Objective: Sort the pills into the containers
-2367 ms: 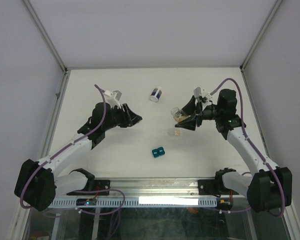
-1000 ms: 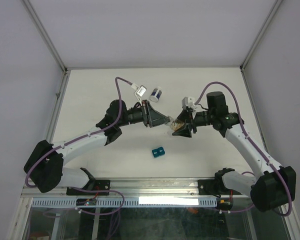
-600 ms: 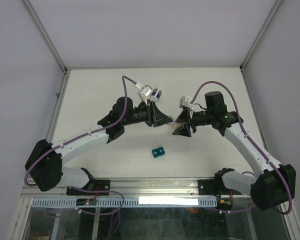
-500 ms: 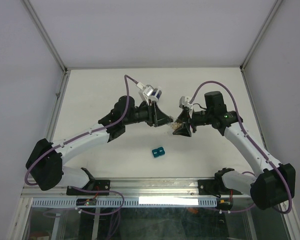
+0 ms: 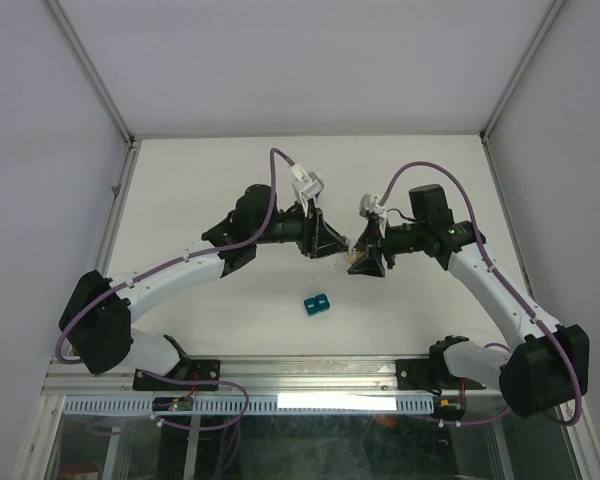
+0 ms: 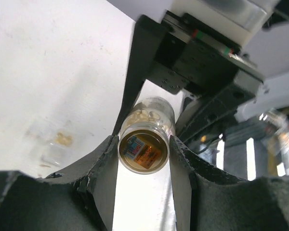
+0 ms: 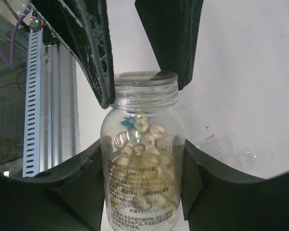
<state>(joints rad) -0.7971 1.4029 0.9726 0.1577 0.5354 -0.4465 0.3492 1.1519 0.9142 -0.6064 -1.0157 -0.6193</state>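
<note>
Sorting hardly started, with bottle (image 7: 142, 202) of pills (image 7: 144, 139) clamped in right gripper (image 7: 142, 147), its top pinched by left gripper (image 6: 143, 144), containers (image 6: 61, 139) nearly empty

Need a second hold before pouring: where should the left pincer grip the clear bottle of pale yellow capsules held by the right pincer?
Grip the round neck just under the rim: the right pincer clamps the clear capsule bottle by its body, leaving only that end free. Come end-on from the mouth, one finger each side, as the left pincer is lined up now.
</note>
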